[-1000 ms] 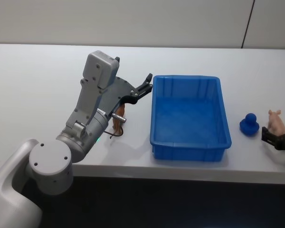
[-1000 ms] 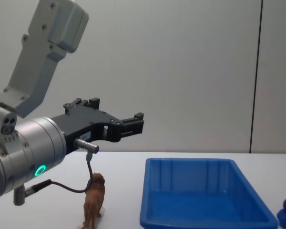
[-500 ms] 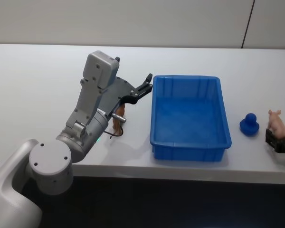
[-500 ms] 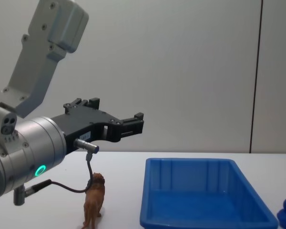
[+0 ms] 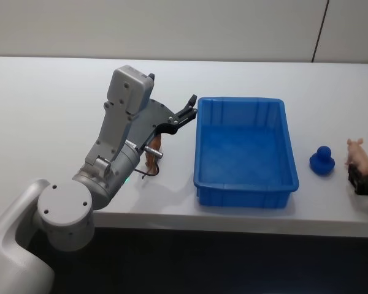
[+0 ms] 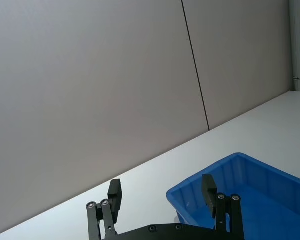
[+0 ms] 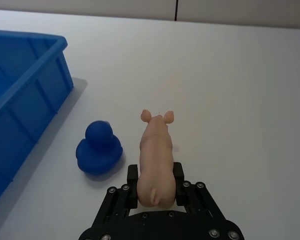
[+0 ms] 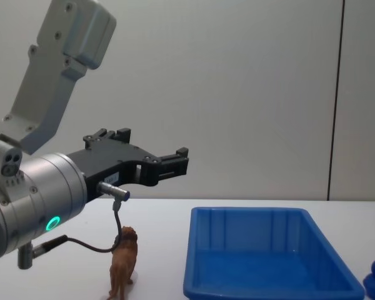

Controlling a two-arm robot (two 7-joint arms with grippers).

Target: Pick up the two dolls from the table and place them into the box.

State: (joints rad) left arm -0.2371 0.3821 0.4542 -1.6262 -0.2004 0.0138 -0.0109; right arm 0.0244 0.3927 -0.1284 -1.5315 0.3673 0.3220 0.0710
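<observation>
A pale pink doll [image 7: 155, 155] stands on the white table [image 5: 49, 104] at the far right, and my right gripper [image 7: 155, 176] is shut on its rear flanks. In the head view that gripper [image 5: 360, 173] sits at the right edge, on the near side of the pink doll [image 5: 356, 152]. A rounded blue doll [image 5: 322, 160] rests between it and the blue box [image 5: 245, 195]. My left gripper [image 5: 189, 109] hangs open and high by the box's left rim. The brown lion doll [image 8: 123, 262] stands below that arm.
The box [image 8: 191, 262] holds nothing. The raised left arm partly covers the lion [image 5: 151, 158] from above. Open tabletop lies behind the box and to the far left.
My right gripper's fingers have drawn in around the pink doll. The left arm, the lion, the blue doll and the box have not moved.
</observation>
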